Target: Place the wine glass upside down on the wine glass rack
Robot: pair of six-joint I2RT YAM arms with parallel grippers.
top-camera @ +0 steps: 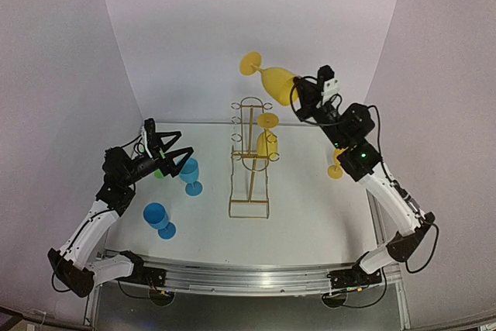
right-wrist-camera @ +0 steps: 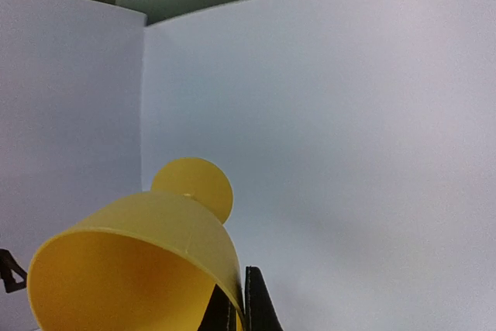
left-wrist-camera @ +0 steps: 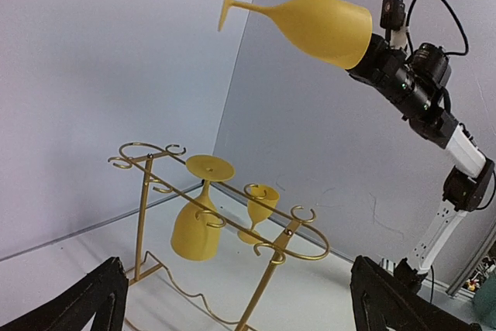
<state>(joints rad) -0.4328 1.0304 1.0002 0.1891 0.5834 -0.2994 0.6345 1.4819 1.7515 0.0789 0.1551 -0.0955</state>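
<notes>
Glass aloft: a yellow plastic wine glass is held on its side high above the white bench, its round foot pointed left toward the back wall. Its bowl is gripped at the rim by the right tool, at the end of an arm raised steeply and reaching inward. The thin gold wire rack stands below at mid-bench, with a second yellow glass hung from it bowl-down. The left arm is folded low, its tool spread open just beside an upright blue goblet.

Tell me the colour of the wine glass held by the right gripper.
Yellow; the left wrist view shows the wine glass best.
</notes>
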